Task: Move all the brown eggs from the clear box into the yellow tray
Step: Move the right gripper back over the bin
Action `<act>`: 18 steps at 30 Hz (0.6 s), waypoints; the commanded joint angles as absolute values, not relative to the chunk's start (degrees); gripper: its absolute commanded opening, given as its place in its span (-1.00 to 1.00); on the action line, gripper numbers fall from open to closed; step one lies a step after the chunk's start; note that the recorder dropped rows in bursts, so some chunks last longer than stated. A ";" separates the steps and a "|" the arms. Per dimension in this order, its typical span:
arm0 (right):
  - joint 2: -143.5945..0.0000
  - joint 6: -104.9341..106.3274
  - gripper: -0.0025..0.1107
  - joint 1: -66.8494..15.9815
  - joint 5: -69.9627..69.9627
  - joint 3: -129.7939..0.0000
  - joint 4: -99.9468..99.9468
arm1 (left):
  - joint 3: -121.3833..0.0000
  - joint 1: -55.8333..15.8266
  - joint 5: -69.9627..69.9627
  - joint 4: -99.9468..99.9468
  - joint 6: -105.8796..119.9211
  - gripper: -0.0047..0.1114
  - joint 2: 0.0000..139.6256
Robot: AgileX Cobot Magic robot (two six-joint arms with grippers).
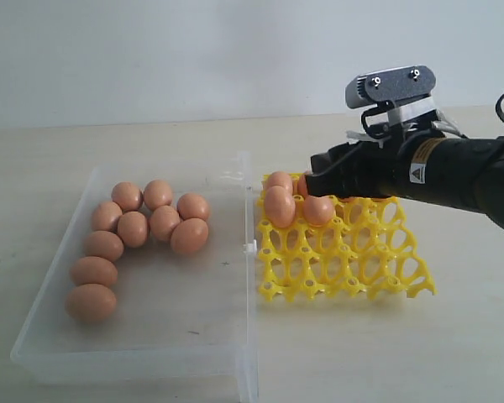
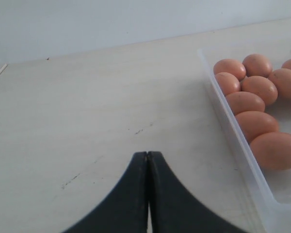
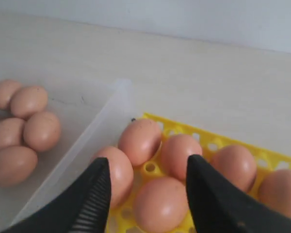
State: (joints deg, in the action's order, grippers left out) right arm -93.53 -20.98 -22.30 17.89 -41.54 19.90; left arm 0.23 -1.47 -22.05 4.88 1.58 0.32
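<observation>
Brown eggs (image 3: 235,165) behind right arm (image 1: 462,172), wrist-visible

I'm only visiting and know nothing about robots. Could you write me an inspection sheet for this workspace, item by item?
Surface: pale table, a few faint scuffs.
Job's things: ten brown eggs lie in the clear box; at least six more sit in the yellow tray.
Clutter: nothing seen.
Grippers: left gripper, jaws shut, over bare table beside the box; right gripper, jaws open above the tray's eggs, apparently holding nothing.
Cables: black cable looped at the right wrist.
Surroundings: plain pale wall.
</observation>
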 commanded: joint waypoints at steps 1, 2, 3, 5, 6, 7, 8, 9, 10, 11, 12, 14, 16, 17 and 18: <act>-92.82 -23.73 -0.52 -21.97 14.17 -41.96 20.33 | 0.00 -1.76 -21.69 4.57 1.43 -0.92 0.00; -92.53 -24.75 -0.69 -21.97 14.17 -41.96 20.33 | 0.00 -1.76 -21.69 4.57 1.43 -0.92 0.00; -92.22 -25.57 -0.84 -22.37 14.17 -41.96 20.65 | 0.00 -1.76 -21.69 4.57 1.43 -0.92 0.00; -91.27 -25.72 -0.96 -23.82 13.84 -42.35 22.18 | 0.00 -1.76 -21.69 4.57 1.43 -0.92 0.00; -90.81 -26.07 -0.96 -24.86 13.03 -42.95 23.36 | 0.00 -1.76 -21.69 4.57 1.43 -0.92 0.00; -90.56 -27.17 -0.96 -26.10 11.03 -44.01 24.51 | 0.00 -1.76 -21.69 4.57 1.43 -0.92 0.00; -90.13 -27.69 -0.96 -27.41 8.08 -45.49 24.66 | 0.00 -1.76 -21.69 4.57 1.43 -0.92 0.00; -90.01 -27.69 -0.96 -28.64 5.34 -47.24 24.55 | 0.00 -1.76 -21.69 4.57 1.43 -0.92 0.00; -90.01 -27.69 -0.96 -30.22 1.81 -49.25 24.55 | 0.00 -1.76 -21.69 4.57 1.43 -0.92 0.00; -90.01 -27.23 -0.96 -31.80 -1.88 -51.49 24.40 | 0.00 -1.76 -21.69 4.57 1.43 -0.92 0.00; -90.01 -26.12 -0.96 -32.97 -4.99 -53.37 23.96 | 0.00 -1.76 -21.69 4.57 1.43 -0.92 0.00; -90.01 -19.52 -0.96 -35.89 -11.77 -58.12 19.05 | 0.00 -1.76 -21.69 4.57 1.43 -0.92 0.00; -90.26 -9.77 -0.96 -38.36 -17.18 -62.36 10.21 | 0.00 -1.76 -21.69 4.57 1.43 -0.92 0.00; -90.67 -3.81 -0.96 -39.49 -20.18 -64.79 4.51 | 0.00 -1.76 -21.69 4.57 1.43 -0.92 0.00; -91.27 2.74 -0.96 -40.43 -24.10 -67.41 -1.78 | 0.00 -1.76 -21.69 4.57 1.43 -0.92 0.00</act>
